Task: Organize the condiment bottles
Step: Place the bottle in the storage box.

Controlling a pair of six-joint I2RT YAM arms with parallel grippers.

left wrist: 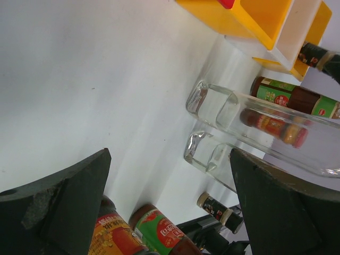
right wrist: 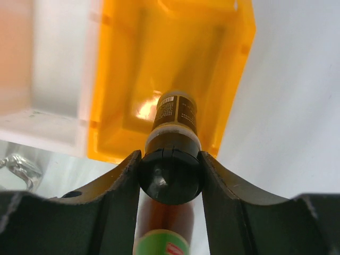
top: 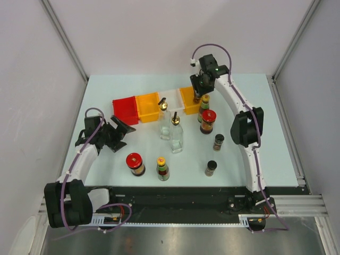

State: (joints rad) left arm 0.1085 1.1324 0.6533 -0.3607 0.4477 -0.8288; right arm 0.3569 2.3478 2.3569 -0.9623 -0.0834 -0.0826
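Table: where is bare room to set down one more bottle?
Bare: the far strip of the table behind the bins; the right side past the right arm. Crowded: from the glass bottles to the far red-lidded jar, and the end orange bin, where the right gripper holds a dark bottle.

Our right arm (top: pixel 248 139) is stretched way forward with the wrist tipped down, and its gripper (right wrist: pixel 170 171) is pinched tight on the cap of a small dark bottle (right wrist: pixel 176 113). Our left arm (top: pixel 79 160) sits folded low, and its gripper (left wrist: pixel 169 159) has the jaws wide apart.
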